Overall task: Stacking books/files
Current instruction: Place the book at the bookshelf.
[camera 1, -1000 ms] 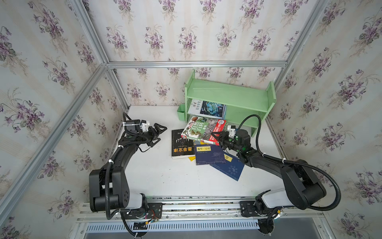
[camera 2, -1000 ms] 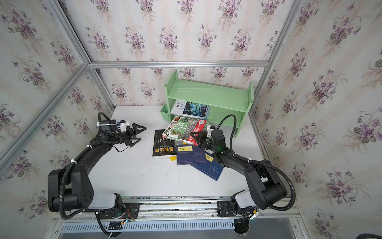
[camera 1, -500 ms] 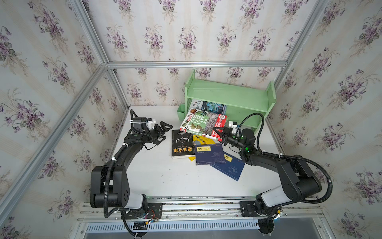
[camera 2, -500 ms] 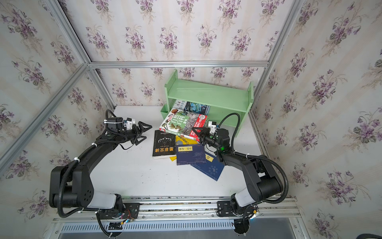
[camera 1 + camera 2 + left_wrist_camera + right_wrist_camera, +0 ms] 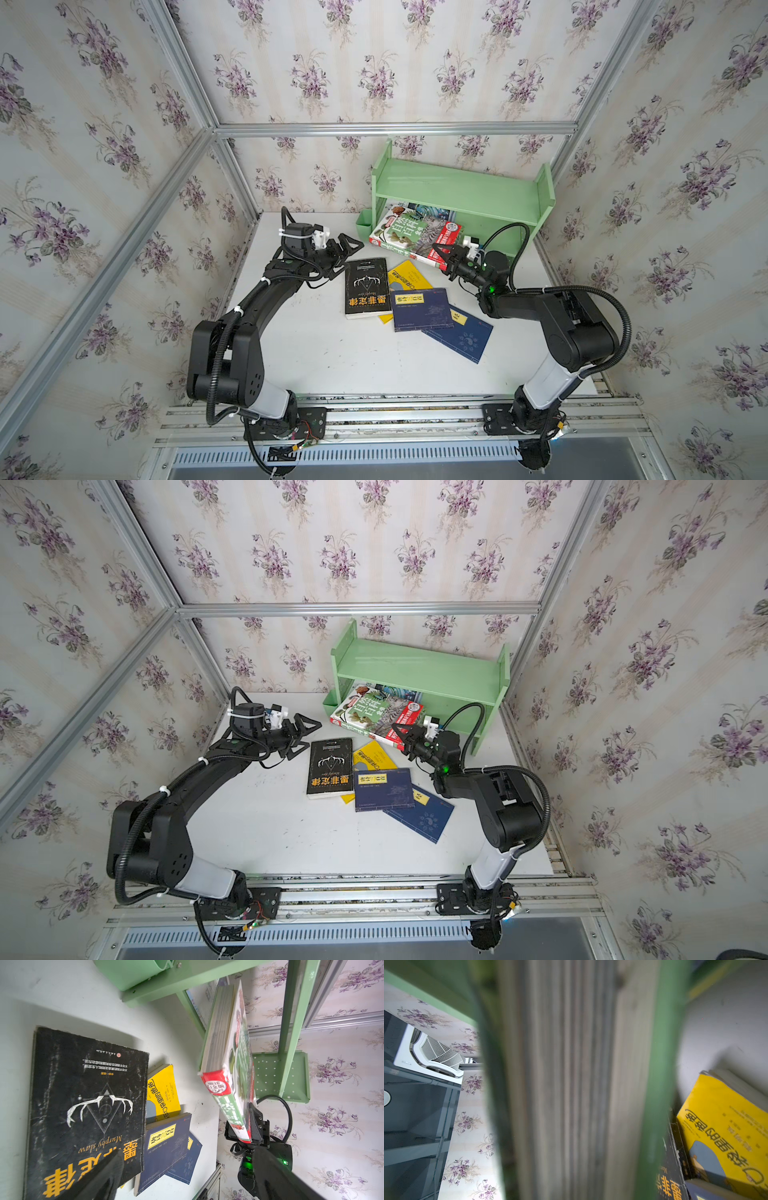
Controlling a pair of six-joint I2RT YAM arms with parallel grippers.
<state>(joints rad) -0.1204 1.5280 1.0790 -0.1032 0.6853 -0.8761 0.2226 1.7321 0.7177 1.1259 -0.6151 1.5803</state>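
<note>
Inside a cell lined with floral wallpaper, a white desk (image 5: pixel 316 361) carries a pale green two-tier shelf (image 5: pixel 461 193) at the back and a loose spread of paperbacks in front of it. The green plant-photo book (image 5: pixel 409 232) is held clear of the desk by the right claw (image 5: pixel 445 258), which is closed narrowly on an edge near the red band. The rest of the book juts out unsupported toward the shelf's lower tier, where the white book with the teal ring (image 5: pixel 434 211) lies. The left claw (image 5: pixel 347 254) is spread wide and empty, just beside the black book with gold characters (image 5: pixel 368 286). Because so little of the thick book is pinched, a sag or a swivel in the grip is judged likely, and the pages could fan open. If it is swung without enough clearance, its far corner could be caught on the shelf's upright or upper board. Should it be dropped, the yellow cartoon book (image 5: pixel 409 274) below would be struck, and the upper navy book (image 5: pixel 420 309) and lower navy book (image 5: pixel 459 338), already overlapped askew, could be knocked further out of line. The black book could also be nudged by the open left claw.
</note>
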